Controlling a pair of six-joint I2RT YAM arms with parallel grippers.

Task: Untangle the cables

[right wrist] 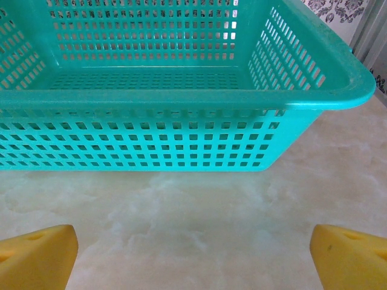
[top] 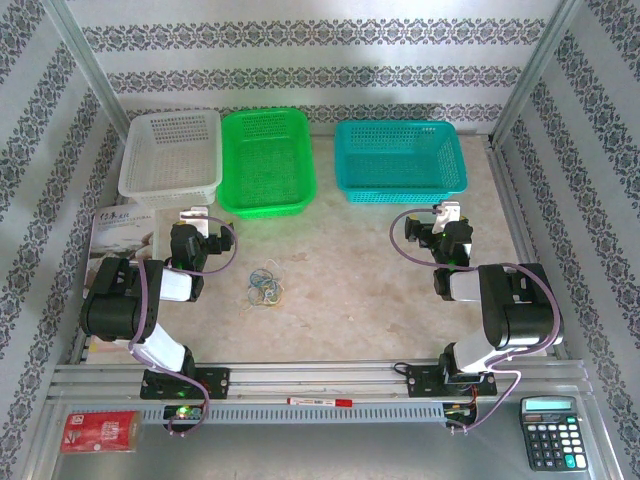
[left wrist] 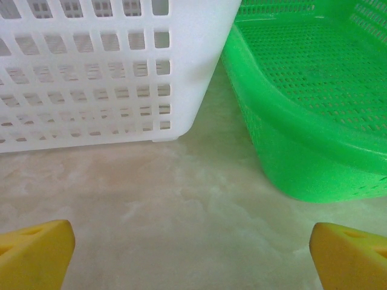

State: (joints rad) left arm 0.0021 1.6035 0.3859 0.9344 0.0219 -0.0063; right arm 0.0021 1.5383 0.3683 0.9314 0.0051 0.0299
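The cables [top: 265, 286] lie as a small tangle of thin yellow, blue and whitish loops on the marble table, between the two arms and nearer the left one. My left gripper [top: 193, 216] hovers up and to the left of the tangle, facing the white and green baskets. It is open, its yellow fingertips [left wrist: 36, 254] far apart over bare table. My right gripper [top: 449, 214] sits far to the right, in front of the teal basket. Its yellow fingertips [right wrist: 39, 257] are also wide apart, and it is open with nothing between them.
Three baskets stand along the back: white [top: 171, 153], green [top: 266, 160] and teal [top: 399, 160]. A booklet [top: 122, 232] lies by the left arm. A red packet [top: 98, 432], a pen [top: 320, 401] and a calculator [top: 550, 432] rest at the near edge.
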